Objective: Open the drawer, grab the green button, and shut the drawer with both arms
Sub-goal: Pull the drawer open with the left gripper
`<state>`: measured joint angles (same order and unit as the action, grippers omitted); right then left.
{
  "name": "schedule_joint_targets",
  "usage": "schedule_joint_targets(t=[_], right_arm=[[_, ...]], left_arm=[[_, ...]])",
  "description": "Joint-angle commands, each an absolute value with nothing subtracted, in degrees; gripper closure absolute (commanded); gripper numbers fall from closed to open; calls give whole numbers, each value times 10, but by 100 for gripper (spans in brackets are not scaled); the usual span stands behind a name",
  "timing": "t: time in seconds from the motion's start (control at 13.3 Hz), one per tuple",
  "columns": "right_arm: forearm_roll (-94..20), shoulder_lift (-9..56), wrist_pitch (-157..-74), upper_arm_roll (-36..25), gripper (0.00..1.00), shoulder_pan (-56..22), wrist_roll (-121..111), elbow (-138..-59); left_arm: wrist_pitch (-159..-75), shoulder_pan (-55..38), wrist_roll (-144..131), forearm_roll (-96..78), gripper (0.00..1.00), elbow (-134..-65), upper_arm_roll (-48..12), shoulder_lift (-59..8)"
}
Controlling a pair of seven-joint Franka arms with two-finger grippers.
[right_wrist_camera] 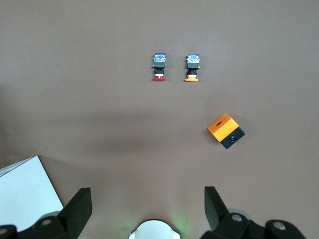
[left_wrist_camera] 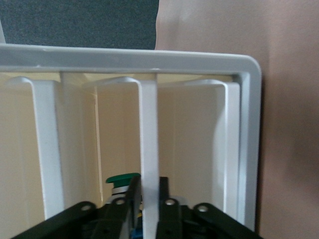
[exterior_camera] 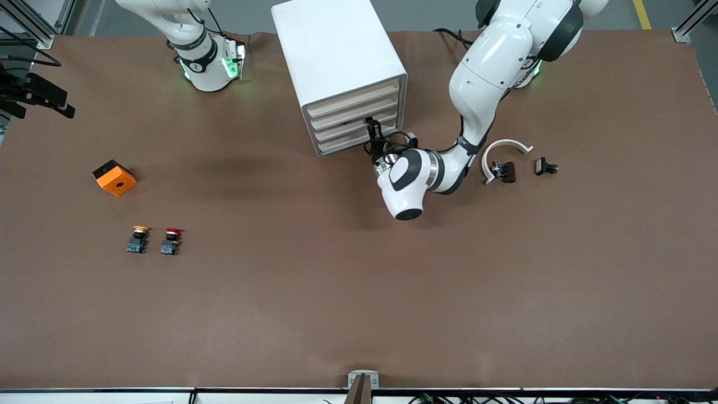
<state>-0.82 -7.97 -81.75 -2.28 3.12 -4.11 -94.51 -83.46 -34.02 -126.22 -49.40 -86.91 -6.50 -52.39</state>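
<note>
Cream-fronted, the drawer sits third down in the white cabinet, and the left gripper has its fingers clamped on that front's edge. Just inside, the green cap of the button peeks past one fingertip (its body is mostly hidden).

Well up over the table toward the right arm's end, the right gripper waits with fingers spread wide, holding nothing. Below it lie a red-capped button beside a yellow-capped button, with an orange block farther from the front camera. Near the left arm rests a white curved piece.
</note>
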Motion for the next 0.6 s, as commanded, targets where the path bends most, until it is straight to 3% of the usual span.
schedule_joint_targets(t=[0.0, 0.52], right_arm=[[-11, -92, -817, -25, 0, 31, -45, -955], [-11, -92, -817, -25, 0, 31, -45, -957]], left_arm=[[-830, -339, -1263, -501, 100, -865, -64, -527], [-867, -280, -1221, -504, 100, -823, -59, -528]])
